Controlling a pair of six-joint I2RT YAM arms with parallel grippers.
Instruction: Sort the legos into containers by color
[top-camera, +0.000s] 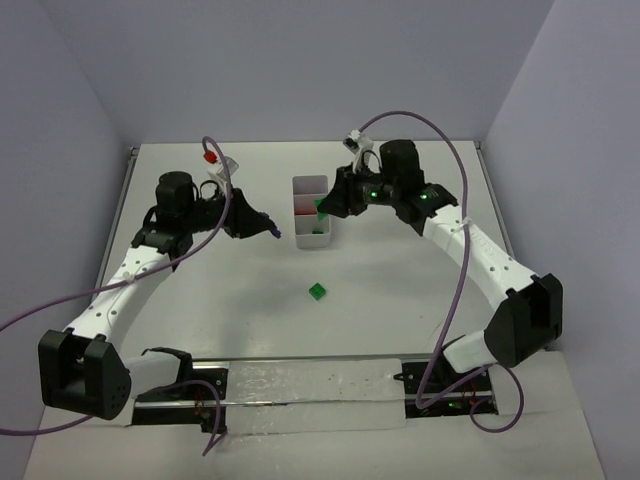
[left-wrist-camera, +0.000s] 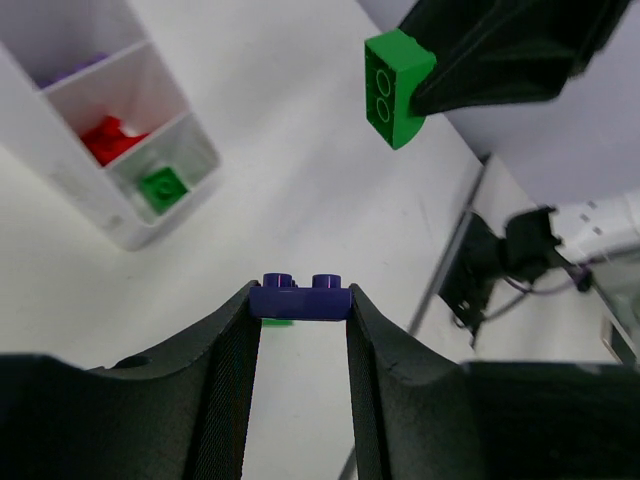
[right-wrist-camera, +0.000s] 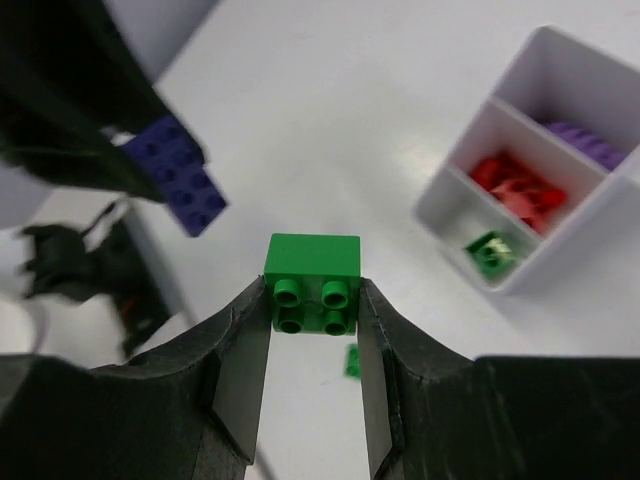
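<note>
Near the tray (top-camera: 311, 241), high over the table (top-camera: 400, 300): left fingers (left-wrist-camera: 230, 380) gripping purple brick (left-wrist-camera: 300, 299), right fingers (right-wrist-camera: 240, 370) gripping green brick (right-wrist-camera: 313, 283).

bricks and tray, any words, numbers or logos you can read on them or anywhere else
No text can be read in any view.
The held green brick, the held purple brick and the white tray show no print.
Any logo on the bricks is too small and blurred to read.
</note>
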